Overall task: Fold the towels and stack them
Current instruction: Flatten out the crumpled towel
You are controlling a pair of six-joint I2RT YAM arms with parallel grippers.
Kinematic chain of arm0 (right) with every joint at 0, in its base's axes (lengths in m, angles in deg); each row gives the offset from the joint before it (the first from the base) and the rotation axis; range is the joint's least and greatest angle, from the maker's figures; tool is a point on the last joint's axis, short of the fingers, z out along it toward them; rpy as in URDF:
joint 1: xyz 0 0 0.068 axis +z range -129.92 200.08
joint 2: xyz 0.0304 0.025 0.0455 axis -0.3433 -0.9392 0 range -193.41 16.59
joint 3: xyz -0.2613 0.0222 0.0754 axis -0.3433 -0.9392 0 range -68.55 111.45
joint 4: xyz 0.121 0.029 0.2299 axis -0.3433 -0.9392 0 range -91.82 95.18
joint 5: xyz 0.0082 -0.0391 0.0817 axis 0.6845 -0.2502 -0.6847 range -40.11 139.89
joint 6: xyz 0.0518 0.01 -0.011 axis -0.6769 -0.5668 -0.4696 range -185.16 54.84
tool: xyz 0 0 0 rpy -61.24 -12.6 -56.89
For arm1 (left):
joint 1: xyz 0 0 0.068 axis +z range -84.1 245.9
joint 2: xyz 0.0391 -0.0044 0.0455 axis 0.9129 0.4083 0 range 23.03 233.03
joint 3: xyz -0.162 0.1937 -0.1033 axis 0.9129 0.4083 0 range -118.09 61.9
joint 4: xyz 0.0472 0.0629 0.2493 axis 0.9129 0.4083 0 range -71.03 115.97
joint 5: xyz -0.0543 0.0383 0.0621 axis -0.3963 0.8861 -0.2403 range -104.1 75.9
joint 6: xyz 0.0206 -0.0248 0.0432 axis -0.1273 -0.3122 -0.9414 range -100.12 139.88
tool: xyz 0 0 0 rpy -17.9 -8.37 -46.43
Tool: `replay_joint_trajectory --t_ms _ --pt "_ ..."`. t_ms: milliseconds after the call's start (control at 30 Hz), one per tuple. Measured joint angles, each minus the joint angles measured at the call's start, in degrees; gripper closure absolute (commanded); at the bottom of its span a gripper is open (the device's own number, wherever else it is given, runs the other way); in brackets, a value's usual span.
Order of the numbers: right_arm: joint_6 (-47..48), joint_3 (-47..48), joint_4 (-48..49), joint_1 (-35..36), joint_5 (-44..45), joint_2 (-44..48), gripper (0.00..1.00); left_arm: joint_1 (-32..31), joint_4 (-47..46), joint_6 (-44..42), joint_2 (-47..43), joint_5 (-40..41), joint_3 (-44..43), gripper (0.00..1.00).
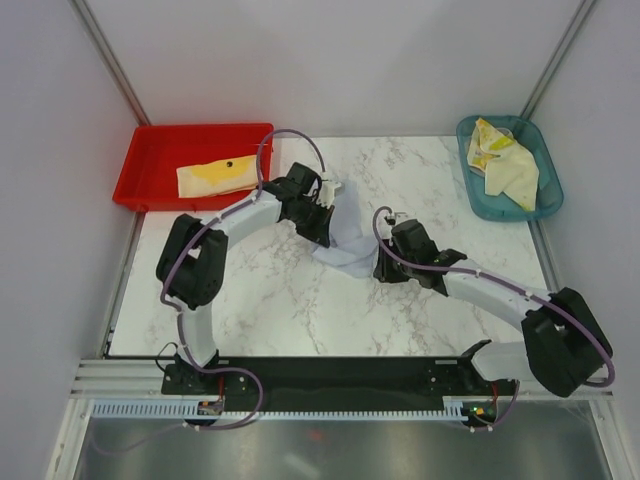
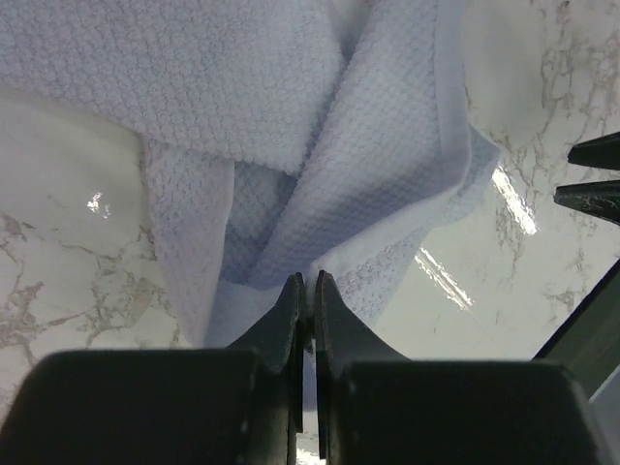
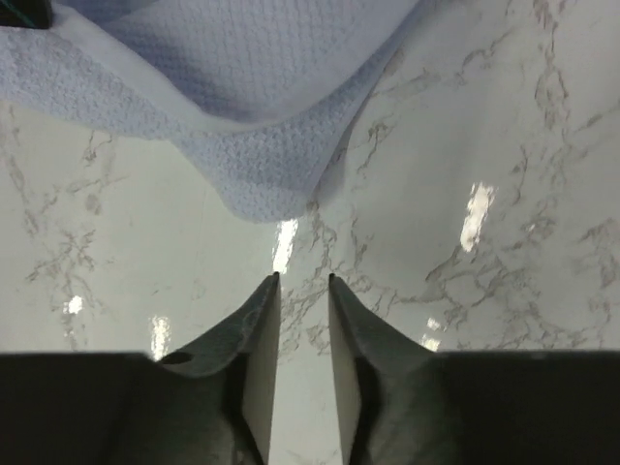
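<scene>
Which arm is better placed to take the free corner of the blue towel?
The right. The right gripper is open and empty, just short of a free corner of the towel; the left gripper is shut on another edge.

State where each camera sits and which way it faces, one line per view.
Top external: above and behind, facing down at the table; left arm, right arm show.
Left wrist: on that wrist, facing along the left end effector, shut on the towel.
Right wrist: facing down past the open right end effector at the table.
Shared: all see the towel.
</scene>
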Motion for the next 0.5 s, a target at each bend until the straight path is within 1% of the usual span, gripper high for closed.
replay_joint_trajectory --t_ms 33,67,133,167,267,367,500 --pt "0.9 0.4 0.9 -0.2 -0.2 -1.5 0.53 0.0 -0.4 0.1 0.8 0.2 0.0 0.98" --pt "1.3 0.8 1.8 -0.5 -0.2 -2.6 0.48 0.0 -0.5 0.1 1.3 0.3 -0.2 0.98" --pt "3.0 1.7 3.8 -1.7 -0.7 -5.1 0.42 0.1 -0.6 0.1 2.3 1.4 -0.8 0.98" --pt "3.5 2.5 4.5 -2.4 -0.7 -6.2 0.36 0.2 -0.9 0.1 2.9 1.9 -1.3 0.98" --pt "7.4 6.1 6.8 -4.9 -1.3 -10.0 0.30 0.9 -2.0 0.1 3.6 2.9 -1.9 0.98" --pt "11.3 9.2 8.6 -7.1 -1.7 -12.3 0.31 2.6 -3.1 0.3 3.6 3.1 -2.0 0.98" --pt "17.6 10.1 13.2 -10.8 -6.7 -12.9 0.32 5.4 -4.3 0.3 3.6 3.1 -2.3 0.98"
